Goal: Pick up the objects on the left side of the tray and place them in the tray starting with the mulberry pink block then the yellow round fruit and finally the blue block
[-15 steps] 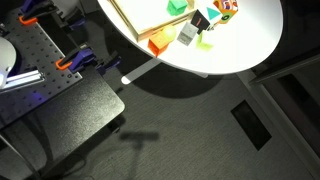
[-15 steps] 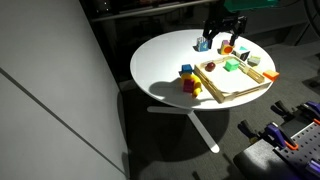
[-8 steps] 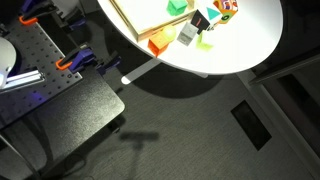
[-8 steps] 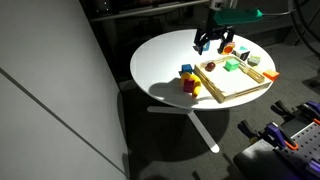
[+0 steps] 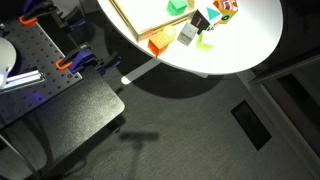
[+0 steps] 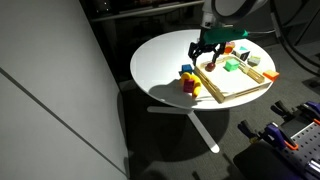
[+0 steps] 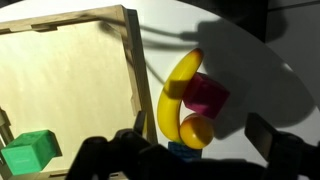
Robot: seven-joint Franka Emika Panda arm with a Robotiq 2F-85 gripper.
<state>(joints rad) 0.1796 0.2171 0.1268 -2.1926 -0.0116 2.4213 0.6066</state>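
Observation:
The tray (image 6: 236, 92) lies on the round white table; its wooden rim shows in the wrist view (image 7: 131, 70). Beside it lies a cluster. It holds the mulberry pink block (image 7: 207, 95), the yellow round fruit (image 7: 196, 129), a yellow banana (image 7: 174, 88) and the blue block (image 7: 182, 150), which my gripper partly hides. In an exterior view the blue block (image 6: 186, 70) sits behind the pink block (image 6: 187, 85). My gripper (image 6: 206, 56) (image 7: 200, 138) is open and empty. It hovers above the cluster, with its fingers well above the yellow fruit.
A green block (image 7: 28, 152) lies inside the tray. Beyond the tray's other side, near the table's edge, stand an orange block (image 5: 158, 45), a grey block (image 5: 188, 33) and a light green piece (image 5: 205, 41). The white tabletop (image 6: 160, 62) is bare left of the cluster.
My gripper has moved from the table's far side, across the tray's corner, down toward the cluster beside the tray. The objects have not moved.

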